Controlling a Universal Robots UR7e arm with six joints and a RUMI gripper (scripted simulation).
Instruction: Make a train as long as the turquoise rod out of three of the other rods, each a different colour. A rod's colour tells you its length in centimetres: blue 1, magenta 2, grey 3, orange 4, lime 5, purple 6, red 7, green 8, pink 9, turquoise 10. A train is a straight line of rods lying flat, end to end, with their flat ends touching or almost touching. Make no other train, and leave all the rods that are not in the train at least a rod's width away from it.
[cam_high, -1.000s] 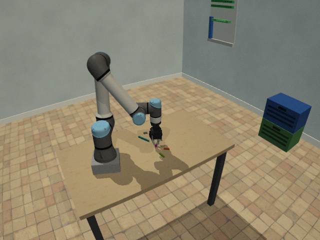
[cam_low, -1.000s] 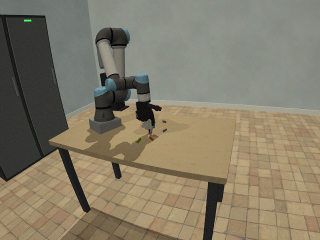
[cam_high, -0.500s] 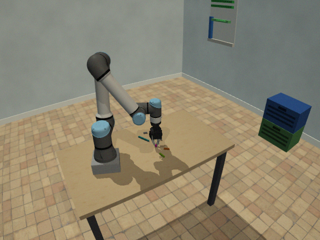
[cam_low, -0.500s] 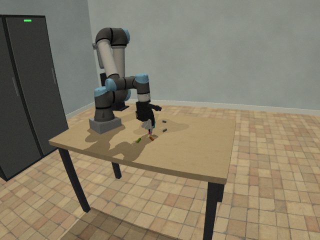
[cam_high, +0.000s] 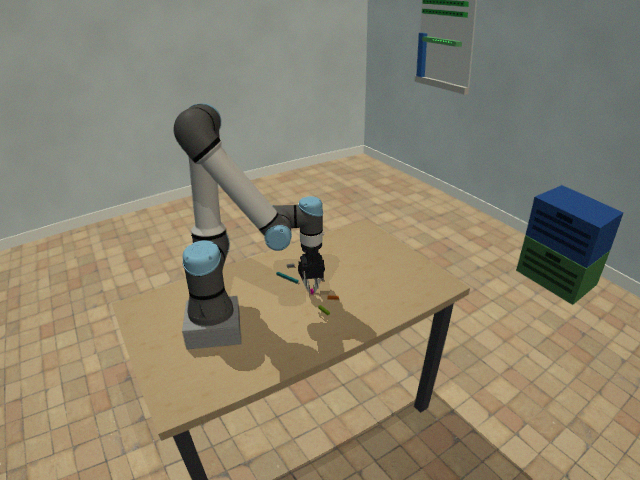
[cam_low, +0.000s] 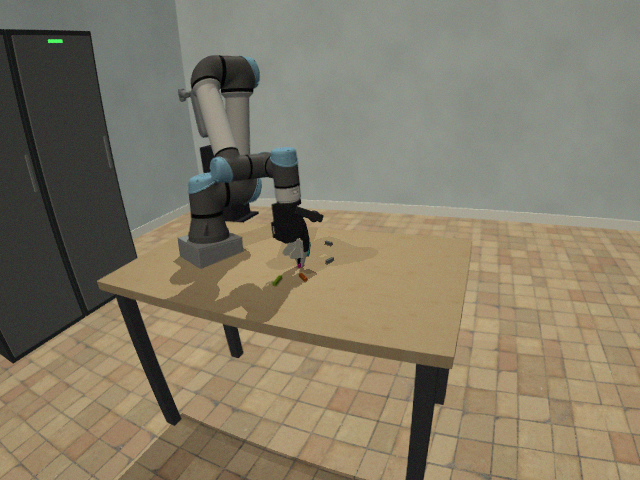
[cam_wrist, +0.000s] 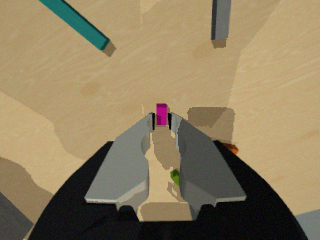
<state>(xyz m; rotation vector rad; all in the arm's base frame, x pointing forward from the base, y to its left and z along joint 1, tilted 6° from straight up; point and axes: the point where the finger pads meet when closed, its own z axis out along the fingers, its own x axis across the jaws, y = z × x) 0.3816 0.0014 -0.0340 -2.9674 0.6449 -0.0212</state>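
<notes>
On floor (cam_high: 485, 356) (cam_low: 516, 310) | blue crate (cam_high: 571, 225) atop green crate (cam_high: 560, 269) | claw (cam_high: 312, 290) (cam_low: 299, 264) (cam_wrist: 161, 114) around magenta rod (cam_high: 312, 291) (cam_low: 298, 265) (cam_wrist: 161, 114)

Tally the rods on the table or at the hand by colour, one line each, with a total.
Turquoise rod: 1
Grey rods: 2
Magenta rod: 1
Orange rod: 1
Lime rod: 1
Total: 6

No lettering, number, brand or sign can be read on anything in these views.
</notes>
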